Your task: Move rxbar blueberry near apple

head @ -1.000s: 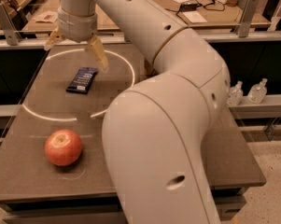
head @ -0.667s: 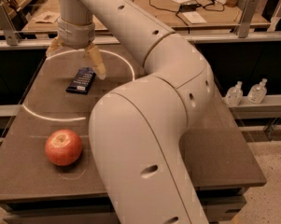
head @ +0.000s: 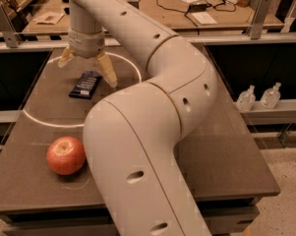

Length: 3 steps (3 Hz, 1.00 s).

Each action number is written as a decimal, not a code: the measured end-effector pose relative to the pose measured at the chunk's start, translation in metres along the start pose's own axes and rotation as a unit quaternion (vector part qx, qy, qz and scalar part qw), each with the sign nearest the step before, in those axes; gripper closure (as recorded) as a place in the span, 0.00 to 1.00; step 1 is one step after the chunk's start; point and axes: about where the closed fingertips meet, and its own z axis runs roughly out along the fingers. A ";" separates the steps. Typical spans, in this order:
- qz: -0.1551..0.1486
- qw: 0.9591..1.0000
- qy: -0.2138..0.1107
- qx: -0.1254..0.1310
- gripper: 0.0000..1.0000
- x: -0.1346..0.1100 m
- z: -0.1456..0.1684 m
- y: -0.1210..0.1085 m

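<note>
The rxbar blueberry (head: 86,84) is a flat dark navy bar lying on the grey-brown table (head: 226,161), far left of centre. The apple (head: 65,155), red-orange with a pale patch at its stem, sits near the table's front left. My gripper (head: 87,69) hangs open just above the bar's far end, one tan finger (head: 65,57) to the bar's left and the other (head: 108,70) to its right. Nothing is held. The arm sweeps from the foreground up over the table's middle.
A white ring (head: 133,65) is marked on the table around the bar. A desk with cables and papers (head: 196,6) stands behind a rail. Two clear bottles (head: 258,97) sit on a ledge to the right.
The gripper has come lower and now straddles the far end of the bar; the arm has swung further across the view. The bar and apple have not moved.
</note>
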 end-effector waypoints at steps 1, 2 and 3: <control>-0.026 0.999 0.014 -0.019 0.00 0.001 -0.002 0.006; -0.063 0.997 0.022 -0.042 0.00 -0.001 0.001 0.011; -0.097 0.993 0.020 -0.058 0.00 -0.007 0.003 0.014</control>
